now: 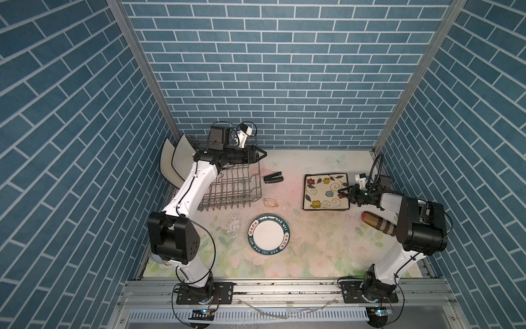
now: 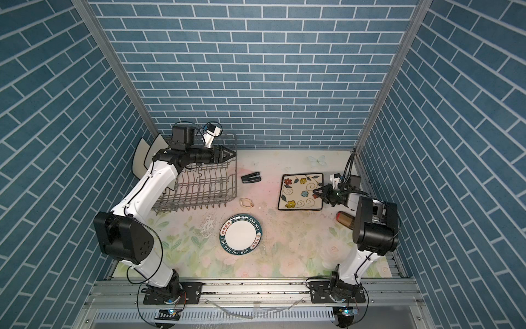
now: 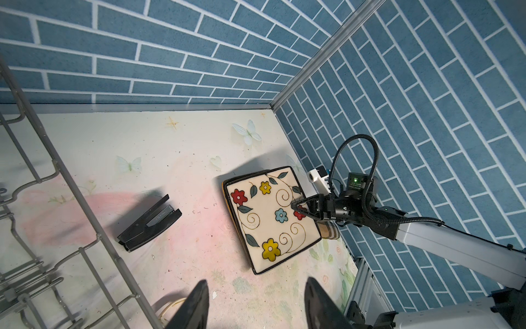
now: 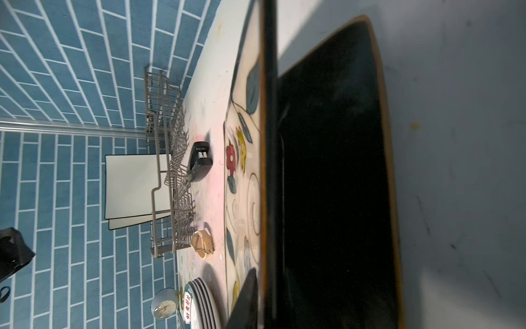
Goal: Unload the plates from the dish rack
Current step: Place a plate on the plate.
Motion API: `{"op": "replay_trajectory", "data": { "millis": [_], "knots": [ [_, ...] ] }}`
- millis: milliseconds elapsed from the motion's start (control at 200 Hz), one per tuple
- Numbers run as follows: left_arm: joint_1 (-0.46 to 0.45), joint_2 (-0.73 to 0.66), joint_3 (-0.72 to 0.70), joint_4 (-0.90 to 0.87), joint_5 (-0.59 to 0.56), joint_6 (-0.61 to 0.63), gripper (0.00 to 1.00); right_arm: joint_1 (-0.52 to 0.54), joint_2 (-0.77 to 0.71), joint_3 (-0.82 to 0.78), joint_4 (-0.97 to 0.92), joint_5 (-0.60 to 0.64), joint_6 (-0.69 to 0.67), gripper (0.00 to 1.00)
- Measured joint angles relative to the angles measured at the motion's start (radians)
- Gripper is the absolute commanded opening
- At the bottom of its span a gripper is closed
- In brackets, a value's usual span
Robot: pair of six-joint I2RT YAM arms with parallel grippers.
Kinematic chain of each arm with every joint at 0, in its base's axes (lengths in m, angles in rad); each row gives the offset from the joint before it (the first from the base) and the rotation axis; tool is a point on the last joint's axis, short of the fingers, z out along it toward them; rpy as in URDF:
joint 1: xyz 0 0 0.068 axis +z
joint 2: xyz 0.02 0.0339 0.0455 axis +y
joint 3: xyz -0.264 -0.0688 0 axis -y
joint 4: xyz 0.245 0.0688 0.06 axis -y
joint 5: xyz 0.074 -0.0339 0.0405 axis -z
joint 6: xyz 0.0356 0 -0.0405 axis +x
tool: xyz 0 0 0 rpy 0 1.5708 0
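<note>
The grey wire dish rack (image 1: 233, 188) stands at the back left, and two black-edged cream plates (image 1: 170, 162) stand upright in its left end. My left gripper (image 1: 264, 155) hangs open and empty over the rack's far right corner. Teal-rimmed round plates (image 1: 268, 234) are stacked on the table in front. On the right, my right gripper (image 1: 340, 193) is shut on the right rim of the flowered plate (image 1: 324, 190). One finger (image 4: 244, 299) presses on its face, and the other is hidden. The black plate (image 4: 336, 171) lies under its raised edge.
A black stapler-like tool (image 1: 273, 178) and a wristwatch (image 1: 270, 202) lie between the rack and the flowered plate. A brown striped cylinder (image 1: 378, 223) lies under my right arm. A small clock (image 4: 164, 304) shows beside the round stack. Blue brick walls close in three sides.
</note>
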Motion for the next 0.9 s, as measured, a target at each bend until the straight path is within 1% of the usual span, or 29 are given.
{"op": "replay_trajectory", "data": {
  "millis": [105,340,685,900],
  "knots": [
    [0.0,0.0,0.0,0.001,0.005,0.0,0.56,0.0,0.0,0.0,-0.054,0.025,-0.025,0.28],
    [0.0,-0.021,-0.009,0.005,0.011,0.0,0.56,0.0,0.0,0.025,-0.142,0.067,-0.066,0.32],
    [0.0,-0.028,-0.021,0.008,0.023,0.0,0.56,0.0,0.003,0.133,-0.293,0.125,-0.145,0.33],
    [0.0,-0.028,-0.033,0.013,0.027,0.0,0.56,0.0,0.029,0.175,-0.343,0.14,-0.179,0.32]
  ]
}}
